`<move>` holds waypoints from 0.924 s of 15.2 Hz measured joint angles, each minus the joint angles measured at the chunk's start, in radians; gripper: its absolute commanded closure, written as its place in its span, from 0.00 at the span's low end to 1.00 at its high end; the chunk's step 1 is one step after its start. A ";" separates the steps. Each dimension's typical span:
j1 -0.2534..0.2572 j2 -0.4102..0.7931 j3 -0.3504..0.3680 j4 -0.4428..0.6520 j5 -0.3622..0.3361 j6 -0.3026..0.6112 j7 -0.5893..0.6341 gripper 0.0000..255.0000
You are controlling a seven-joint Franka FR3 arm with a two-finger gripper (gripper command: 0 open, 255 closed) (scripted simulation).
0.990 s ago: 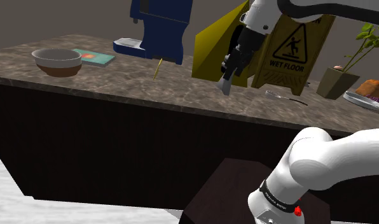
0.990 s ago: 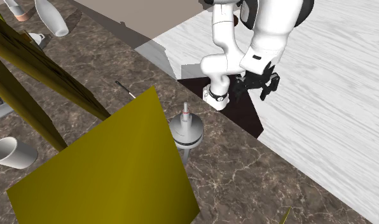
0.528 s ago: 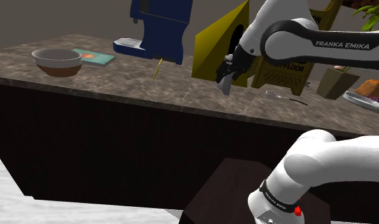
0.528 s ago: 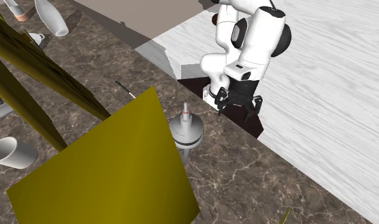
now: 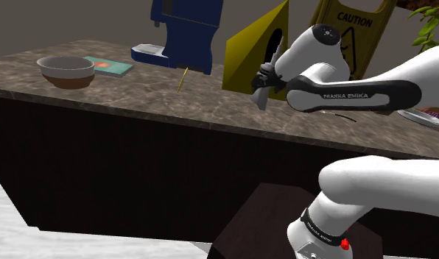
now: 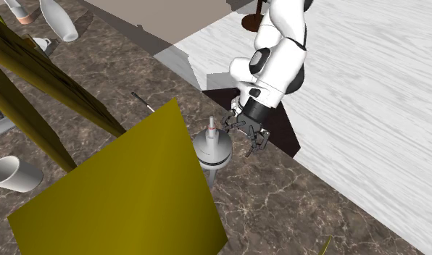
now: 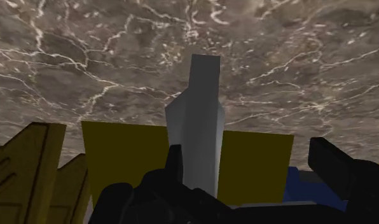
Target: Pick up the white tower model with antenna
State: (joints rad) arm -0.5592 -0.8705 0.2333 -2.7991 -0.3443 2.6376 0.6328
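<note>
Black and two-fingered, the tool hangs over the near edge of the dark marbled surface, at the end of the white arm that bends down from the stand. Its fingers stand wide apart and clasp nothing.

The tower model stands upright on the surface, just beside the tool. From the second exterior view it shows a rounded grey-white head topped by a thin antenna with a small red band; one finger sits close beside that antenna. In the wrist view the tower model is a pale grey tapering shaft between the fingers. One finger overlaps its edge and the other stands well off to the side; whether the nearer finger touches it I cannot tell. In the shoulder view the tool sits just above a grey wedge of the tower model.

Right behind the tower is a yellow sign, a folding panel standing on the surface. A second sign marked CAUTION stands beyond the arm. Toward the shoulder view's left are a blue machine and, well apart from it, a bowl.
</note>
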 measured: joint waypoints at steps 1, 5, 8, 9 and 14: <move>-0.073 0.019 0.044 -0.008 -0.031 0.068 0.065 0.00; -0.291 0.040 0.186 -0.046 -0.105 0.259 0.253 0.00; -0.348 0.054 0.232 -0.072 -0.123 0.323 0.296 0.00; -0.362 0.057 0.247 -0.081 -0.127 0.340 0.308 0.00; -0.398 0.063 0.282 -0.100 -0.137 0.382 0.334 1.00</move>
State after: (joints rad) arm -0.9569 -0.8071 0.5155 -2.8996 -0.4814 3.0197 0.9669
